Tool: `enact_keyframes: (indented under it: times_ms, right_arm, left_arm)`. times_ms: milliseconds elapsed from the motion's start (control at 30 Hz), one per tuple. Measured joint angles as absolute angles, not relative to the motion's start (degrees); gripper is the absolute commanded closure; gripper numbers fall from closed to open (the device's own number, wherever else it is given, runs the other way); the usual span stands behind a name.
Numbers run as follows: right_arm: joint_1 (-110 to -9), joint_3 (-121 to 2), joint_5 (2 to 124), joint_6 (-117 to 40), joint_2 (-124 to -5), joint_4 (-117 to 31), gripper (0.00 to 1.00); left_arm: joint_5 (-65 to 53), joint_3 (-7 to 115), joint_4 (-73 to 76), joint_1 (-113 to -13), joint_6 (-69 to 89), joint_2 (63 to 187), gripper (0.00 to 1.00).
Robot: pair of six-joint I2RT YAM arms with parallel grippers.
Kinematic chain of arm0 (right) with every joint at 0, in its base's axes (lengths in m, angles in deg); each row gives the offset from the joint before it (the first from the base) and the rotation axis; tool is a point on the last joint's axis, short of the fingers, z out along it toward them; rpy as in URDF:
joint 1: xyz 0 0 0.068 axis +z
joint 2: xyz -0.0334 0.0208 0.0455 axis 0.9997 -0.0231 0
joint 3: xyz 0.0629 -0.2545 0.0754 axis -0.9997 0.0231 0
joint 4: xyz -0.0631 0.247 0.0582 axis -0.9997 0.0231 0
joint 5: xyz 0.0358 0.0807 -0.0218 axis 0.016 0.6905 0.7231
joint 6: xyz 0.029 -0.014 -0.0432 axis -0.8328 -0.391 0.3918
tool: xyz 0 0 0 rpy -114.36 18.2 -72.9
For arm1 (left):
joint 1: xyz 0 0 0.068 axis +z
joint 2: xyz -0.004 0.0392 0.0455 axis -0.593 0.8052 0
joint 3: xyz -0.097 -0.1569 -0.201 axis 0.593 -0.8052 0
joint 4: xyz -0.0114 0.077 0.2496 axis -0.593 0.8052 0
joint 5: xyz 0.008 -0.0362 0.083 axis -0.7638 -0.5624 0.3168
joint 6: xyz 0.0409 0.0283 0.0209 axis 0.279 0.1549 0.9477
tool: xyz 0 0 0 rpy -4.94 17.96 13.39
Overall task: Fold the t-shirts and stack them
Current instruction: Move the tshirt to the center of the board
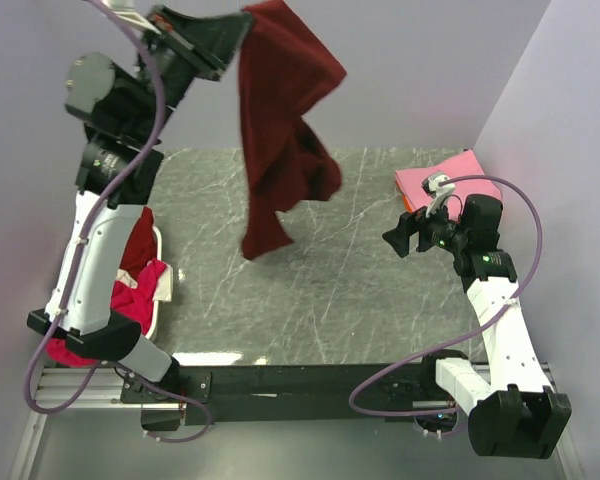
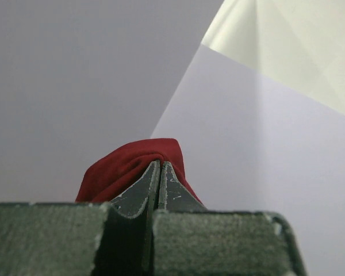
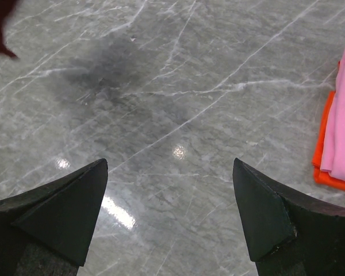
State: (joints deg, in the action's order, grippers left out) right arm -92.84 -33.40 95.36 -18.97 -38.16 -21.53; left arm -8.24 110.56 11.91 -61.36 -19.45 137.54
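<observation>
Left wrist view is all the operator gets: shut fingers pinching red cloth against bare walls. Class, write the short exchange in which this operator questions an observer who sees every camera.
Operator: I see only a fold of cloth. How does the rest hang?
Observer: The maroon shirt hangs from the left gripper in one long bunched drape over the far middle of the table.
Operator: Is anything folded yet?
Observer: Yes, a pink shirt lies folded on top of an orange shirt at the table's far right corner.
</observation>
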Motion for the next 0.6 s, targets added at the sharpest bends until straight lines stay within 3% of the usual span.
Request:
enact_keyframes:
  times_ms: [167,333,433,467,500,600]
  right_arm:
    - [-92.8,-33.4,95.2,-18.6,-38.2,-21.4,0.05]
    - [-92.8,-33.4,94.8,-18.2,-38.2,-21.3,0.05]
    - [-92.8,-33.4,94.6,-17.5,-38.3,-21.3,0.05]
    - [-92.8,-33.4,94.6,-17.2,-38.3,-21.2,0.05]
    - [-92.8,-33.4,94.9,-16.7,-38.7,-21.0,0.05]
    - [-92.8,-34.3,97.2,-13.5,-40.9,-18.5,0.07]
  left_arm:
    - [-6.6,101.8,8.9,-66.4,-18.7,135.7,0.99]
    - [-4.0,82.2,4.2,-67.0,-19.6,129.8,0.99]
    - [-1.2,68.6,1.5,-66.8,-20.4,126.5,0.61]
    - [-0.1,64.6,1.5,-66.6,-20.9,125.5,0.37]
    - [1.0,60.1,1.4,-66.0,-22.1,124.6,0.29]
    - [2.2,47.9,2.2,-61.0,-24.9,122.6,0.19]
